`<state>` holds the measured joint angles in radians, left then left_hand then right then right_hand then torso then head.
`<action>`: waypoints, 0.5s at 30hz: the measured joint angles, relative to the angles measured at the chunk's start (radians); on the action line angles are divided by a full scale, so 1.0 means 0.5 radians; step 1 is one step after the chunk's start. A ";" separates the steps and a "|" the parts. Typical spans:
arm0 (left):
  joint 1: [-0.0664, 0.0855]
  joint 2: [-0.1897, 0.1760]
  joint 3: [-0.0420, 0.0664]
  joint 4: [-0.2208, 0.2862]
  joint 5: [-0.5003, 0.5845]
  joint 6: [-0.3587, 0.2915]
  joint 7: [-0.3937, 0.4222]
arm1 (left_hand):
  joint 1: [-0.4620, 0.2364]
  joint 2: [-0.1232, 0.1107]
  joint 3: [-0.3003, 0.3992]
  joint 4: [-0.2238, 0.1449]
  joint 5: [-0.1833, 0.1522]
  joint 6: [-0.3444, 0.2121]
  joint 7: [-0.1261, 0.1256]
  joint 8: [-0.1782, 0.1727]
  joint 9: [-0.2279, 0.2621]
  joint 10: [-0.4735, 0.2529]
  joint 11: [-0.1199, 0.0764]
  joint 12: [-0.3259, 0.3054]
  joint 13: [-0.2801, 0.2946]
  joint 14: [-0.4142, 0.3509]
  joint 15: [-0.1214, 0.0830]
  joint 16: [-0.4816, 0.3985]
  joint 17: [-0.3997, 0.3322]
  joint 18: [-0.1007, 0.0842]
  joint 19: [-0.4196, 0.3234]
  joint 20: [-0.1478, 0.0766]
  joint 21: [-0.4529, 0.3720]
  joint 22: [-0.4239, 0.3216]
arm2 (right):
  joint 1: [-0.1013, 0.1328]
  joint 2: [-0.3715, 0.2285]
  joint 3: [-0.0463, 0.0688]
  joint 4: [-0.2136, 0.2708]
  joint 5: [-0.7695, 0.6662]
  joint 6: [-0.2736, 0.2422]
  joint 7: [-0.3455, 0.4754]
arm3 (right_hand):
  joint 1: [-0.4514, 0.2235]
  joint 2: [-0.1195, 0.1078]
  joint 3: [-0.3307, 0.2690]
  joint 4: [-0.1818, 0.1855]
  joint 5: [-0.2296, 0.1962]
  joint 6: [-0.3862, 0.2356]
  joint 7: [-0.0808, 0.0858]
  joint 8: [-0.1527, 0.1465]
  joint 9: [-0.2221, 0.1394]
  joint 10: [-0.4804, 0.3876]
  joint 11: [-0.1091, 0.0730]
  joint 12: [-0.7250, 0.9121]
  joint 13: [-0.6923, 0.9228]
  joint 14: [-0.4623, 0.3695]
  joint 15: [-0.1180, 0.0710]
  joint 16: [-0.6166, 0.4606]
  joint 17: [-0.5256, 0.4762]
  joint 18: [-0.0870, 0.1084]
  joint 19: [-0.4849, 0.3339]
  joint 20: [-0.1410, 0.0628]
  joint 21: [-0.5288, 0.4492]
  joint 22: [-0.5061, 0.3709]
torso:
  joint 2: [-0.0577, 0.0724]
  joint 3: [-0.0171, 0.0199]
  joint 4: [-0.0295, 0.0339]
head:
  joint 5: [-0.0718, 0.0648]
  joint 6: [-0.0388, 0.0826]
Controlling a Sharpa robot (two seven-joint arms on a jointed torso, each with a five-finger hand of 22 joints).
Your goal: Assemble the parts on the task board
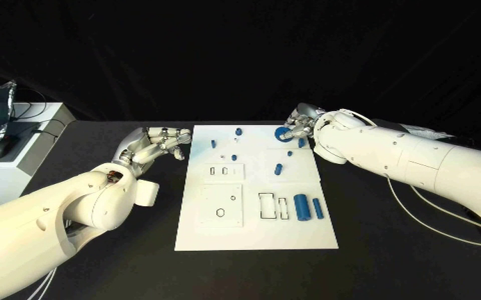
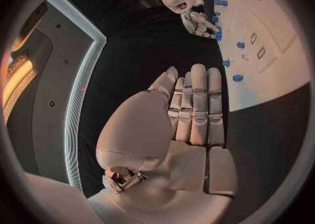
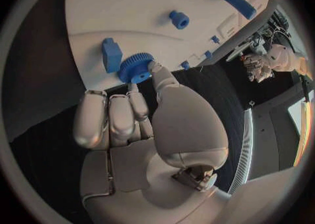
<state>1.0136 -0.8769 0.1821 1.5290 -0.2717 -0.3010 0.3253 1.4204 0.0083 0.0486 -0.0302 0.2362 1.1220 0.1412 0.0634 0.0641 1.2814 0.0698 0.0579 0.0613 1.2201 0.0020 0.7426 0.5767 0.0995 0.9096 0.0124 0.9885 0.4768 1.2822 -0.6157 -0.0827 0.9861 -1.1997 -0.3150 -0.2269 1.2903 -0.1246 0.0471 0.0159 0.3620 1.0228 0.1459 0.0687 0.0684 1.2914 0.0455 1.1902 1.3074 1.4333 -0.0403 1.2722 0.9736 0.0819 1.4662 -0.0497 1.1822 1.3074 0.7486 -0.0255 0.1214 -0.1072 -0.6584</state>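
Gear (image 1: 283, 133) in blue sits at the far right corner of the task board (image 1: 256, 234), and I see my right hand (image 1: 301, 128) pinching it, a fingertip (image 3: 155, 68) against its toothed rim. Just beside the gear lies a small blue block (image 3: 111, 54). A large blue cylinder (image 1: 302, 206) lies nearer me on the board. My left hand (image 1: 156, 144) hovers off the board's left edge, fingers straight, holding nothing.
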 measured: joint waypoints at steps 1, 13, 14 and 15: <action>0.000 0.000 0.000 0.000 0.000 0.000 0.000 | 0.000 0.000 0.000 0.000 0.000 0.000 0.000 0.000 0.000 0.000 0.000 0.000 0.000 0.000 0.000 0.000 0.000 0.000 0.000 0.000 0.000 0.000 | 0.001 0.000 0.000 0.000 0.001 0.004 0.000 | -0.007 0.008 0.010 -0.012 0.016 0.013 -0.004 -0.002 0.000 0.007 -0.007 0.000 0.000 0.000 0.000 0.000 0.001 0.000 0.000 0.000 0.000 0.000 | 0.000 0.0002 0.000 | 0.000 -0.002; 0.000 -0.001 0.000 -0.001 -0.002 0.002 -0.002 | 0.000 0.000 0.006 -0.006 0.000 0.000 0.000 0.000 0.000 0.000 0.000 0.000 0.000 0.000 0.000 0.000 -0.002 0.000 0.000 0.000 0.000 0.000 | 0.003 -0.014 0.001 0.042 -0.018 -0.010 0.037 | -0.029 0.167 0.259 -0.279 0.079 0.150 -0.078 -0.014 -0.007 0.032 -0.060 0.000 0.001 0.006 -0.024 -0.008 0.009 -0.010 0.003 -0.025 0.015 0.002 | -0.002 0.0002 -0.002 | 0.001 -0.010; 0.000 -0.001 0.000 -0.001 -0.002 0.002 -0.002 | 0.000 0.000 0.006 -0.006 0.000 0.000 0.000 0.000 0.000 0.000 0.000 0.000 0.000 0.000 0.000 0.000 -0.002 0.000 0.000 0.000 0.000 0.000 | 0.002 -0.015 0.000 0.047 -0.024 -0.018 0.042 | -0.036 0.174 0.276 -0.294 0.079 0.151 -0.079 -0.014 -0.007 0.035 -0.064 0.000 0.001 0.010 -0.027 -0.008 0.011 -0.010 0.004 -0.026 0.015 0.001 | -0.002 0.0002 -0.002 | 0.002 -0.010; 0.000 -0.001 0.000 -0.002 -0.002 0.002 -0.002 | 0.000 0.000 0.006 -0.006 0.000 0.000 0.000 0.000 0.000 0.000 0.000 0.000 0.000 0.000 0.000 0.000 -0.002 0.000 0.000 0.000 0.000 0.000 | 0.000 -0.017 -0.001 0.053 -0.031 -0.028 0.048 | -0.041 0.179 0.288 -0.306 0.079 0.152 -0.080 -0.014 -0.007 0.036 -0.064 0.000 0.001 0.010 -0.028 -0.008 0.013 -0.010 0.004 -0.026 0.015 0.001 | -0.002 0.0002 -0.001 | 0.003 -0.009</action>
<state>1.0136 -0.8776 0.1821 1.5282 -0.2728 -0.2999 0.3244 1.4204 0.0084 0.0514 -0.0331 0.2361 1.1221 0.1412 0.0634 0.0641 1.2815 0.0698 0.0579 0.0612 1.2201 0.0020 0.7426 0.5757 0.0995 0.9096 0.0124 0.9885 0.4769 1.2823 -0.6240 -0.0831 1.0125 -1.2154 -0.3292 -0.2031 1.2699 -0.0352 0.1909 -0.1372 0.4013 1.0989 0.1058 0.0618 0.0648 1.3091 0.0134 1.1902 1.3081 1.4382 -0.0541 1.2683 0.9801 0.0768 1.4681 -0.0628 1.1898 1.3081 0.7476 -0.0254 0.1207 -0.1057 -0.6628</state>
